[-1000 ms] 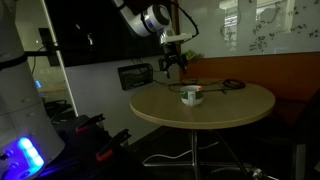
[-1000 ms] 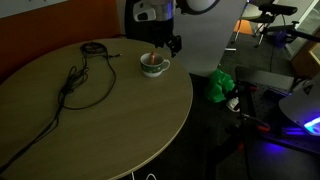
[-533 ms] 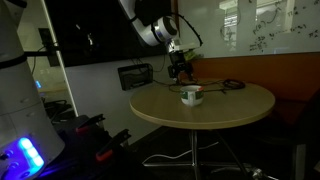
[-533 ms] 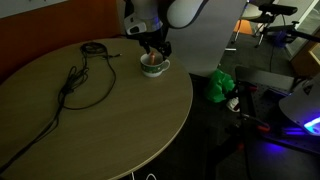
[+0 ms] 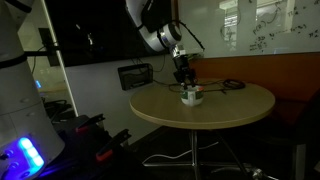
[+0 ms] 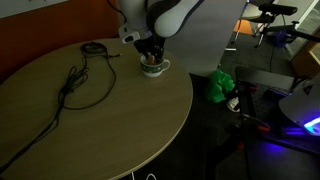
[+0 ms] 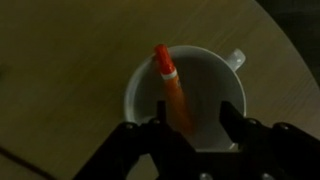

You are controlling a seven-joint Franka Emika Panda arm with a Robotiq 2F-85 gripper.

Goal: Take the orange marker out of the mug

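The jaws have dropped onto the mug (image 7: 205,75), partly open astride the orange marker (image 7: 170,90); closing has begun.

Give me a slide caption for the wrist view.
Closing hand at the white mug, orange marker leaning inside.

We'd call the mug (image 7: 215,85) glazed ceramic, smooth with a soft sheen. The orange marker (image 7: 172,90) looks like slick plastic. The table (image 7: 60,60), upper left in the wrist view, reads as matt wood grain.
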